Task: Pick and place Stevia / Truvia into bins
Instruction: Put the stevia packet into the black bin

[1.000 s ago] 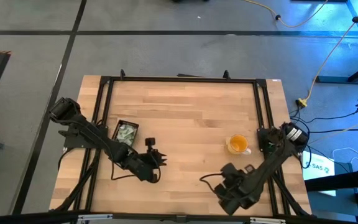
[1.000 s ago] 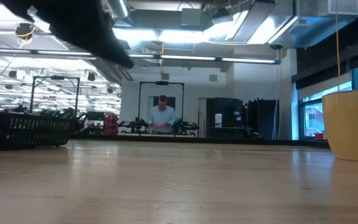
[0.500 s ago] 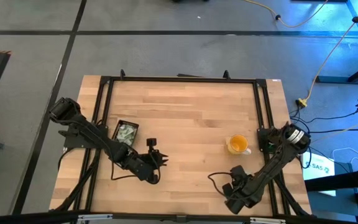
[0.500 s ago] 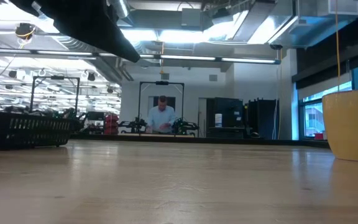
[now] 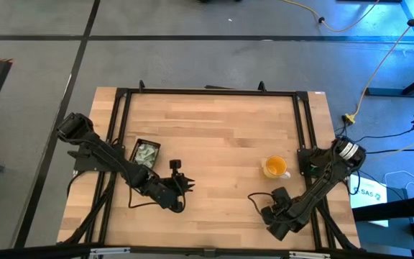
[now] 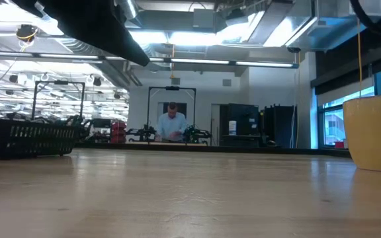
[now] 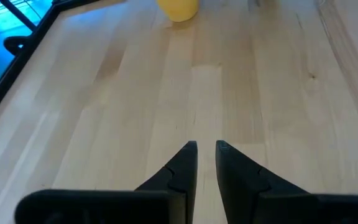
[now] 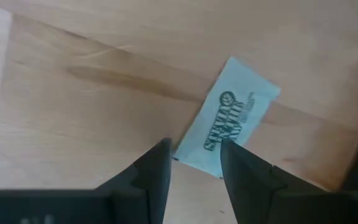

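Right pincer [image 8: 194, 163]: fingers spread, holding nothing, poised low over the worktop [image 5: 214, 122] near its front right part. One Stevia sachet [image 8: 227, 119] lies flat on the wood directly ahead of my fingertips, its near end showing in the gap between them. Its long axis runs on a diagonal to the line of my fingers, so the spread does not yet square with its narrow width; my judgement is that a wrist turn is called for before closing.

The right arm is plainly the nearer one to this sachet. Left pincer [image 7: 206, 152]: fingers nearly together with a thin gap, nothing between them, hanging over bare wood just beside the black bin [image 5: 146, 153], which already holds several sachets. The yellow cup [image 5: 274, 166] stands between the two arms, closer to the right.

Change from a second ago: my right arm has swung toward the right front corner; left arm has barely shifted.
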### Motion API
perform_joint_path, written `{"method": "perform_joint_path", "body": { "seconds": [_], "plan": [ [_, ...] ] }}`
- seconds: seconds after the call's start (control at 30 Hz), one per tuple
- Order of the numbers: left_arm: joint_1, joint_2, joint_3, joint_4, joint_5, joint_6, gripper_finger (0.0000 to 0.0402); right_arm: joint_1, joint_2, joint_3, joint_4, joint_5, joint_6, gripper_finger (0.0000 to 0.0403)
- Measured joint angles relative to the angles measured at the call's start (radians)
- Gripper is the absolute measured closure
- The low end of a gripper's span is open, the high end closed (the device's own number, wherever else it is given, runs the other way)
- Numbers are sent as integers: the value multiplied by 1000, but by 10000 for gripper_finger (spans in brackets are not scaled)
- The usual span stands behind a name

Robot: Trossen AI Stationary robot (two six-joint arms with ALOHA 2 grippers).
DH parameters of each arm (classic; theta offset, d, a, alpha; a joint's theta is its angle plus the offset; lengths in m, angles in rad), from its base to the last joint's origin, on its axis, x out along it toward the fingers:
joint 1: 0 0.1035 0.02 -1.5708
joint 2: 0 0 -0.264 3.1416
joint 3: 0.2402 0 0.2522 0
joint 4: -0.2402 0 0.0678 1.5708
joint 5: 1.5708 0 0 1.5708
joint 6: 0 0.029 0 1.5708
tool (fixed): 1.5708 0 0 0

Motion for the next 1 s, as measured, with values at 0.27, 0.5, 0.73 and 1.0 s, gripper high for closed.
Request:
{"method": "perform_joint_path", "body": {
  "seconds": [0.27,0.5,0.73,1.0],
  "plan": [
    [0,0,0,1,0,0,354,8,-57,-115,143,9,21,280],
    [0,0,0,1,-1,0,354,6,-80,-111,129,5,17,324],
    [0,0,0,0,-2,0,354,7,-80,-112,119,14,-11,350],
    [0,0,0,0,-3,1,355,7,-77,-92,106,20,-70,367]
  ]
}}
